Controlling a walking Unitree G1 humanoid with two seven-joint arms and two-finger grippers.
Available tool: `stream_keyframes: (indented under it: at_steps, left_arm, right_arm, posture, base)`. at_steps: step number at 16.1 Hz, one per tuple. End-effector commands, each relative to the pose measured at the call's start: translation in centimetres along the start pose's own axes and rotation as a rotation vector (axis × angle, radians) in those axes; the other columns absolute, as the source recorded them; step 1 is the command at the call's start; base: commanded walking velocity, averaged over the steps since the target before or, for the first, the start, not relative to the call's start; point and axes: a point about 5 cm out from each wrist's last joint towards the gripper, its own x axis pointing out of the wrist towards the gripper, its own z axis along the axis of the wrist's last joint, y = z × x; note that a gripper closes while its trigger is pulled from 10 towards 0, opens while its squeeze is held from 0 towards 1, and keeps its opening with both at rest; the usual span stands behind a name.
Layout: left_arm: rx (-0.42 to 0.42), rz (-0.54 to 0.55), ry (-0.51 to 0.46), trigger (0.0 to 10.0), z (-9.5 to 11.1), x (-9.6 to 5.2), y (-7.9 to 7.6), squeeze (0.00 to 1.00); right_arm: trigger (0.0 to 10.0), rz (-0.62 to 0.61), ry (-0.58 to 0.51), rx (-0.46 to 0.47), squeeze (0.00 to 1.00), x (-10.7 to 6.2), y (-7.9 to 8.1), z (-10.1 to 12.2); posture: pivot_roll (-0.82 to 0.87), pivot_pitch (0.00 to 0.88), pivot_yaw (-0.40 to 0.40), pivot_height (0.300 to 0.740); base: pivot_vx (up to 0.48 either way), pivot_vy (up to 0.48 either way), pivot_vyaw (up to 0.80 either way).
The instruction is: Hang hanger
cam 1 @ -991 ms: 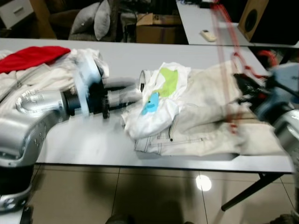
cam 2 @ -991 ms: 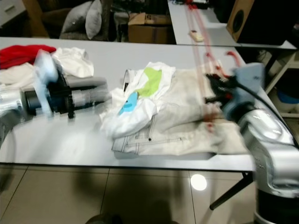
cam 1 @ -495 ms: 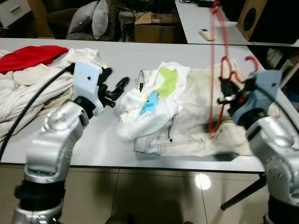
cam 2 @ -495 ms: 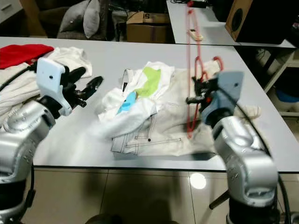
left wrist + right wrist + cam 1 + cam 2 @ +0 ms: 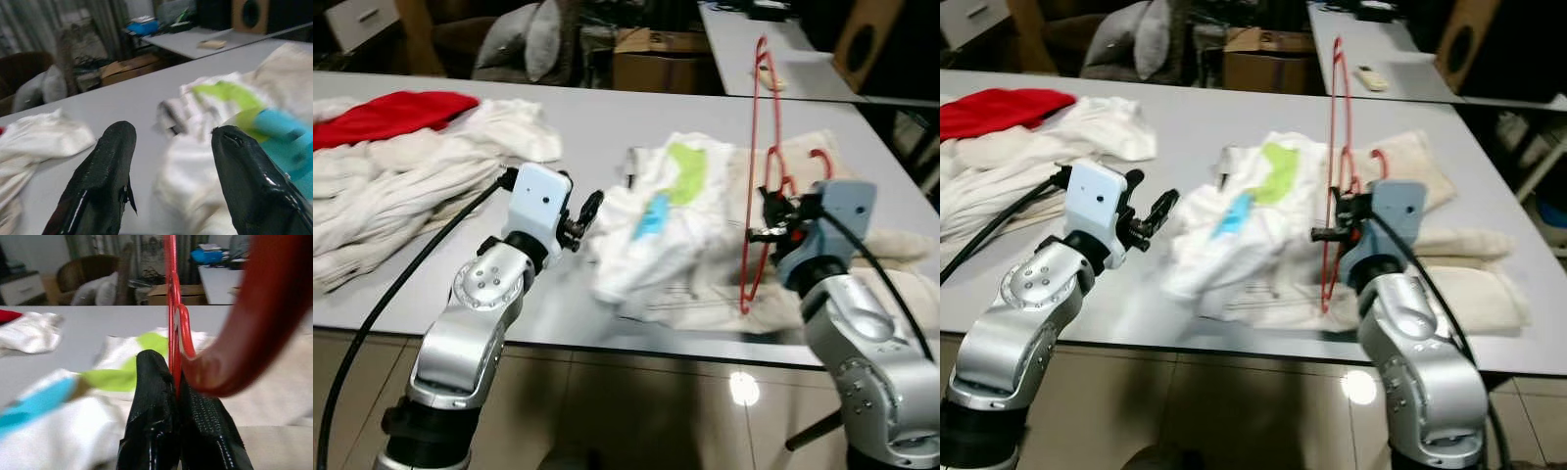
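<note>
Two hands are working over the surface (image 5: 578,117): the right hand (image 5: 1324,233) is pinching the red hanger (image 5: 1336,147) upright above the pale trousers (image 5: 1449,255); the left hand (image 5: 590,206) is spreading empty beside the white shirt (image 5: 656,230). Keeping that pinch firm should stop the hanger swinging.

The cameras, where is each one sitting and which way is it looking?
Left eye view: on the head, looking down at the grey table; both silver arms show, the right gripper holding the red hanger.
Right eye view: beside it on the head, same table, same arms.
Left wrist view: on the left wrist, looking along the open left gripper at the white shirt.
Right wrist view: on the right wrist, fingers pinching the hanger.
Shared: both wrist views see the shirt with green and blue patches.
</note>
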Motion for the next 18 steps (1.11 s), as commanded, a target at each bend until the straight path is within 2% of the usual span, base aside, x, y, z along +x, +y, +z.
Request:
stream_keyframes:
  at_steps: [1, 8, 13, 14, 18]
  left_arm:
    - [0.004, 0.002, -0.011, 10.0, 0.22, -0.1, -0.29, 0.0]
    - [0.032, 0.013, -0.017, 10.0, 0.38, 0.34, 0.14, 0.0]
    - [0.006, 0.017, -0.023, 10.0, 0.52, 0.26, 0.08, 0.0]
    - [-0.017, 0.028, -0.027, 10.0, 0.71, 0.26, 0.37, 0.0]
    - [-0.017, 0.043, -0.024, 10.0, 0.52, 0.19, 0.48, 0.0]
  right_arm:
    - [10.0, -0.012, -0.036, 0.001, 0.0, -0.28, -0.03, 0.52]
    - [10.0, -0.018, -0.056, 0.015, 0.0, -0.15, 0.39, 0.61]
    - [10.0, -0.043, -0.046, 0.017, 0.0, -0.17, 0.2, 0.39]
    - [10.0, -0.044, -0.04, 0.008, 0.0, -0.18, 0.28, 0.32]
    - [10.0, -0.037, -0.039, -0.036, 0.0, -0.26, 0.06, 0.51]
  posture:
    - [0.04, 0.011, 0.016, 0.74]
    - [0.04, 0.0, 0.025, 0.74]
    - [0.04, 0.001, 0.016, 0.74]
    - [0.04, 0.002, 0.016, 0.74]
    - [0.02, 0.003, 0.001, 0.74]
  base:
    - [0.0, 0.322, 0.0]
    - [0.0, 0.327, 0.0]
    - [0.0, 0.324, 0.0]
    - [0.0, 0.322, 0.0]
    - [0.0, 0.325, 0.0]
